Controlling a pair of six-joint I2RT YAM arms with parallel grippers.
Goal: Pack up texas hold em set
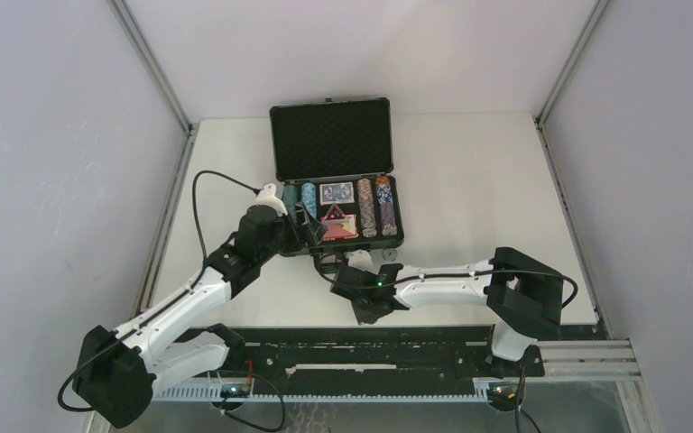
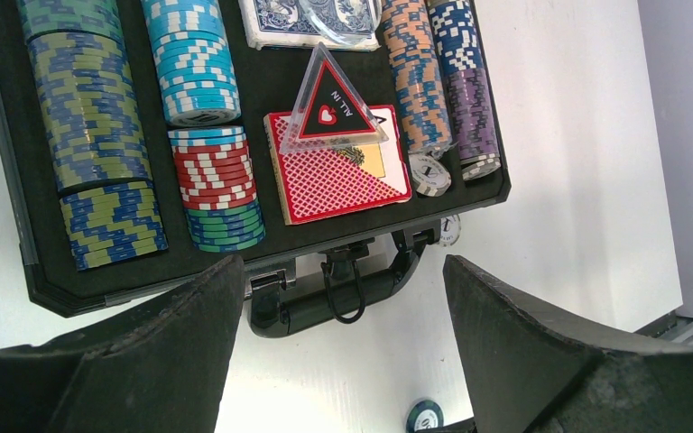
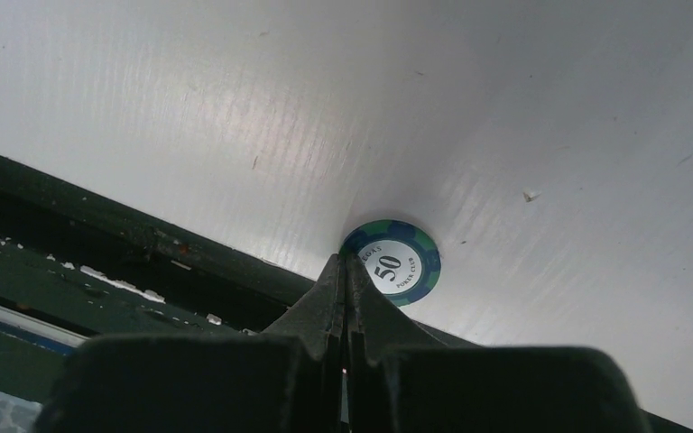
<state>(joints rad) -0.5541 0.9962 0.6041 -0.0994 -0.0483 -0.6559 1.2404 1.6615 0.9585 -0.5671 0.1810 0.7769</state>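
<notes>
- Case [image 1: 334,171] is sitting at the middle-far part of the desk [image 1: 469,198]. Its lid [image 1: 331,138] is standing open and its handle [image 2: 343,293] is facing the arms.
- Chips [image 2: 95,108] are lying in rows in the foam: two rows on the left side, two on the right.
- Between the rows, the blue deck [image 2: 307,18] is lying at the far end of the tray and the red deck [image 2: 334,176] nearer the handle.
- The clear triangular button [image 2: 332,104], marked "ALL IN", is resting partly on the red deck's far edge.
- A loose chip [image 2: 449,230] is lying on the desk just beside the case's front edge, right of the handle.
- Left gripper [image 2: 343,271] is hovering over the case's front edge above the handle. Its jaws are spread wide and it is holding nothing.
- Right gripper [image 3: 343,271] is reaching low to the desk near its near edge, close to the black rail [image 3: 99,244]. Its jaws are pressed fully together and gripping nothing.
- The right gripper's tips are meeting the rim of a green-and-blue 50 chip [image 3: 397,262] that is lying flat on the desk, well apart from the case. Whether they are actually touching it, I cannot tell.
</notes>
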